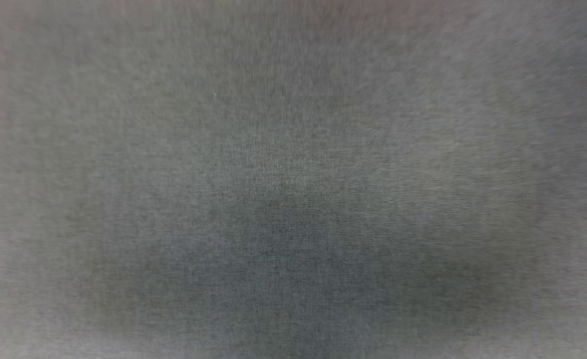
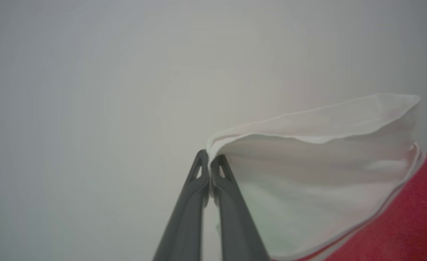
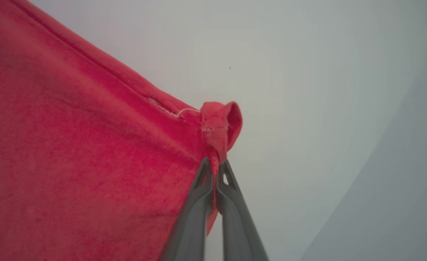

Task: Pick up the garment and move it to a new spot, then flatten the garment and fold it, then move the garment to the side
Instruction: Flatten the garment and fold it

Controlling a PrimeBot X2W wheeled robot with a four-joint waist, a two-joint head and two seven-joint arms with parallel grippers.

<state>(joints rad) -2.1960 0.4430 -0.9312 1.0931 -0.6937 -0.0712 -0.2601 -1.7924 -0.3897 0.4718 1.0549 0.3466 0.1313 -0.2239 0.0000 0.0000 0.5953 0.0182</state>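
The garment (image 3: 72, 145) is plain red, with a loose white thread (image 3: 184, 111) at its seam. Its sleeve (image 2: 307, 174) is white, edged by a pale stripe against the red. The left gripper (image 2: 209, 161) and right gripper (image 3: 215, 166) are dark grey. The blurred surface (image 1: 293, 149) looks grey, perhaps finely speckled.

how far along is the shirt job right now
Done: the pickup grips. The left gripper is shut on the white sleeve, the right gripper on a red hem corner of the garment. In hand: apparently moving it, cloth pinched at two points. Left: flattening, folding and moving it aside.
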